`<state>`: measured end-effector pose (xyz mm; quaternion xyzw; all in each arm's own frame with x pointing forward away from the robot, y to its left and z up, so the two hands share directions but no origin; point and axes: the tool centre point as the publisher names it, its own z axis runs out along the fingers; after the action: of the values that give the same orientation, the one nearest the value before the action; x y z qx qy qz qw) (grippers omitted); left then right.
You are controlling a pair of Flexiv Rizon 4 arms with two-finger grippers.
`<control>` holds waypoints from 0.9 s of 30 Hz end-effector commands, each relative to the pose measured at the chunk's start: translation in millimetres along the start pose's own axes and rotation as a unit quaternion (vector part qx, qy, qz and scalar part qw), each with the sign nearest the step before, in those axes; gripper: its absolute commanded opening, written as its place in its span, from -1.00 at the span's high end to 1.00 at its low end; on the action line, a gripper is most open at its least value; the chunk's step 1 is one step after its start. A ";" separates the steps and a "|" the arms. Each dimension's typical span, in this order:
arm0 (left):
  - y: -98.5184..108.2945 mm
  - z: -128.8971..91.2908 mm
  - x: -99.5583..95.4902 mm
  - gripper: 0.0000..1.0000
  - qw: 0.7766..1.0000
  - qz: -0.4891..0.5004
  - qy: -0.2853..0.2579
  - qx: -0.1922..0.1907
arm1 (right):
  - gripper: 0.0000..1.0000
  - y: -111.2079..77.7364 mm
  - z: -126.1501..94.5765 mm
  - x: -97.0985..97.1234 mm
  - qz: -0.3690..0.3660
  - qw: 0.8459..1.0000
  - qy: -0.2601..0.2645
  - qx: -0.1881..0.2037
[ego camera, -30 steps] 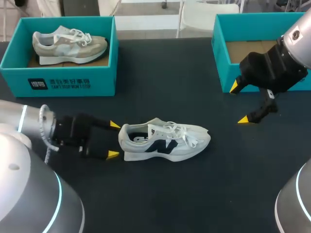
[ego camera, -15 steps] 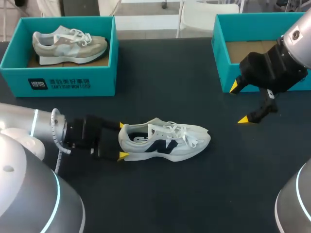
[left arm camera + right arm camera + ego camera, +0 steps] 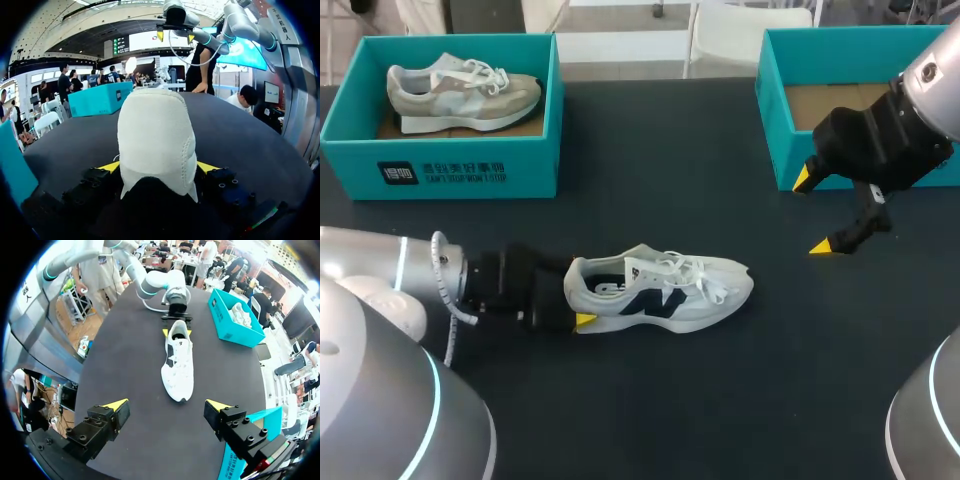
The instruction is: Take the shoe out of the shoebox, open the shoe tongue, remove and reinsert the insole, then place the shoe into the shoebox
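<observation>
Left gripper (image 3: 576,292) has slid fwd along the table (image 3: 650,410) since 1 s ago and now straddles the heel of the white shoe (image 3: 665,292); before, its tips stopped short of the heel; right arm and shoe haven't shifted.

Nearest: the white shoe w/ dark side logo stands sole-down on the black table, out of both boxes, heel toward the left arm, toe toward the right side, laces loose on top; left gripper is spread wide, one yellow tip each side of the heel and close against it; can't confirm a squeeze, so it reads as open w/ the heel between the tips.

Further back, right side: right gripper (image 3: 810,212) hangs above the table just in front of the right shoebox (image 3: 775,120), tips well apart, nothing held.

Far row: the right shoebox is teal w/ no lid on, brown floor showing inside; the left shoebox (image 3: 440,170), also teal and lidless, holds a beige-grey shoe (image 3: 460,90), sole-down, toe pointing toward the right box; the two boxes sit well apart at opposite far corners.
</observation>
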<state>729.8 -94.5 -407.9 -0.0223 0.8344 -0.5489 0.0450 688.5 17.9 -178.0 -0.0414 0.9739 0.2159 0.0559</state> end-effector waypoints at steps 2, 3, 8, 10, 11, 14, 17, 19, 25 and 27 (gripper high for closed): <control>2.5 6.2 1.4 1.00 1.000 -0.001 0.003 -0.004 | -1.00 0.9 1.8 -2.3 0.000 1.000 0.002 0.001; 2.4 5.9 1.9 1.00 1.000 -0.002 0.003 -0.004 | -1.00 0.9 1.8 -2.3 0.000 1.000 0.002 0.001; 1.9 4.9 3.5 1.00 1.000 -0.004 0.007 -0.006 | -1.00 0.9 1.8 -2.3 0.000 1.000 0.002 0.001; 1.9 4.9 3.5 1.00 1.000 -0.004 0.007 -0.006 | -1.00 0.9 1.8 -2.3 0.000 1.000 0.002 0.001; 1.9 4.9 3.5 1.00 1.000 -0.004 0.007 -0.006 | -1.00 0.9 1.8 -2.3 0.000 1.000 0.002 0.001; 1.9 4.9 3.5 1.00 1.000 -0.004 0.007 -0.006 | -1.00 0.9 1.8 -2.3 0.000 1.000 0.002 0.001; 1.9 4.9 3.5 1.00 1.000 -0.004 0.007 -0.006 | -1.00 0.9 1.8 -2.3 0.000 1.000 0.002 0.001; 1.9 4.9 3.5 1.00 1.000 -0.004 0.007 -0.006 | -1.00 0.9 1.8 -2.3 0.000 1.000 0.002 0.001; 1.9 4.9 3.5 1.00 1.000 -0.004 0.007 -0.006 | -1.00 0.9 1.8 -2.3 0.000 1.000 0.002 0.001; 1.9 4.9 3.5 1.00 1.000 -0.004 0.007 -0.006 | -1.00 0.9 1.8 -2.3 0.000 1.000 0.002 0.001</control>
<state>729.3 -95.2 -407.9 -0.0219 0.8377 -0.5445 0.0359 688.5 17.9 -178.0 -0.0414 0.9739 0.2159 0.0559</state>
